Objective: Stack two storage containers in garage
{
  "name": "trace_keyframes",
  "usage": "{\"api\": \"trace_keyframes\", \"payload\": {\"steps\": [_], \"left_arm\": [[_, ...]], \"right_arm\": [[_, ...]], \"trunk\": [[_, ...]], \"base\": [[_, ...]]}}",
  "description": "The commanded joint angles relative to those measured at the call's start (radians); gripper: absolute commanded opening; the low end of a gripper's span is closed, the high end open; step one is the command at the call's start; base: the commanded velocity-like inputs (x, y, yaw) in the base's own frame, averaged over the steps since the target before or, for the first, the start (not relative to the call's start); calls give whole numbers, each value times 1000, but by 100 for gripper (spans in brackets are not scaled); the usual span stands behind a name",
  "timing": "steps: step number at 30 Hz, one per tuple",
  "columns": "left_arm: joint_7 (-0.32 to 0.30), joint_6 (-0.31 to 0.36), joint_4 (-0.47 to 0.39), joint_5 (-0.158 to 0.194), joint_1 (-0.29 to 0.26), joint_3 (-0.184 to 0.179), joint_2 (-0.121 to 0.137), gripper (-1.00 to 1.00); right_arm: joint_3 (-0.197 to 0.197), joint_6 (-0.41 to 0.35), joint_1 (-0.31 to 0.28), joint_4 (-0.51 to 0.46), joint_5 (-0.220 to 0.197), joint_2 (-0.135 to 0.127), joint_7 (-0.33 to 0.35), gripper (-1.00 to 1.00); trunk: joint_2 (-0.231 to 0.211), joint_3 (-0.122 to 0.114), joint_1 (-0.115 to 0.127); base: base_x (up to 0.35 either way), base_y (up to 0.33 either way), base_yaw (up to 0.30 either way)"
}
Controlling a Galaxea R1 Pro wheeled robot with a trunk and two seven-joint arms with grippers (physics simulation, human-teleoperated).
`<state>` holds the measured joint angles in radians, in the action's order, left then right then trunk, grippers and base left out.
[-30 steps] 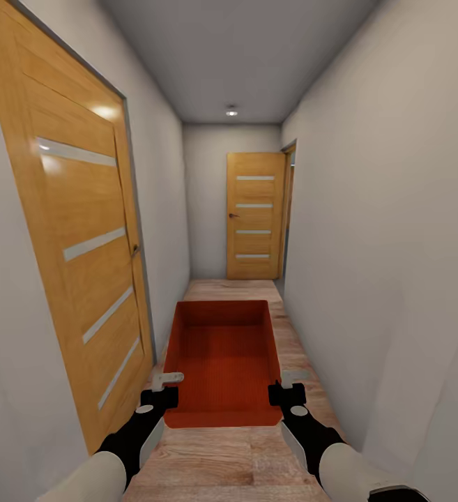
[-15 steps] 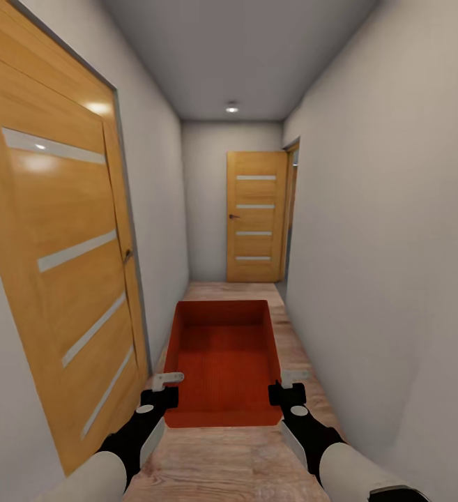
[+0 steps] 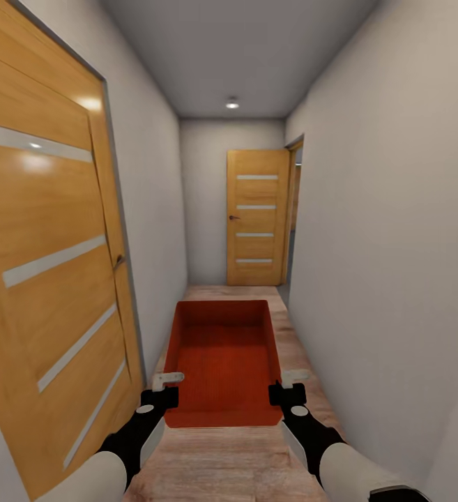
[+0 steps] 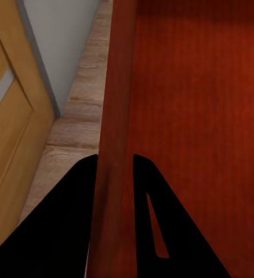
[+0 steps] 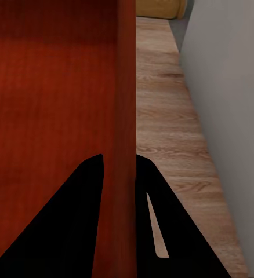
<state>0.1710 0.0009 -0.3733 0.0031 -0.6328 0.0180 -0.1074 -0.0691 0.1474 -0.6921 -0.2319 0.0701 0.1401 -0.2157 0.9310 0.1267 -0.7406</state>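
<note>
container (image 3: 223,359) ahead between side walls, door (image 3: 47,279) left

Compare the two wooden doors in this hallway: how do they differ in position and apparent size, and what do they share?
The near door is set in the left wall beside the robot; the far door stands at the corridor's end. The near door looks huge and runs past the picture's edge; the far door looks small and shows whole. The near door is seen at a steep slant, the far door face-on. Both are orange-brown wood with pale horizontal strips.
</note>
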Motion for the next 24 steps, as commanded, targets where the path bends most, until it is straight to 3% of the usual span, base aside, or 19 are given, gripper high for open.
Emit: {"api": "trace_keyframes", "payload": {"steps": [1, 24], "left_arm": [[10, 1, -3, -12, -1, 10, 43, -100], [12, 1, -2, -12, -1, 11, 43, -100]], "right_arm": [[9, 2, -1, 2, 3, -5, -10, -100], [9, 3, -1, 2, 4, -4, -9, -100]], "trunk": [[1, 1, -1], [1, 1, -1]], "base": [[324, 0, 0], [324, 0, 0]]}}
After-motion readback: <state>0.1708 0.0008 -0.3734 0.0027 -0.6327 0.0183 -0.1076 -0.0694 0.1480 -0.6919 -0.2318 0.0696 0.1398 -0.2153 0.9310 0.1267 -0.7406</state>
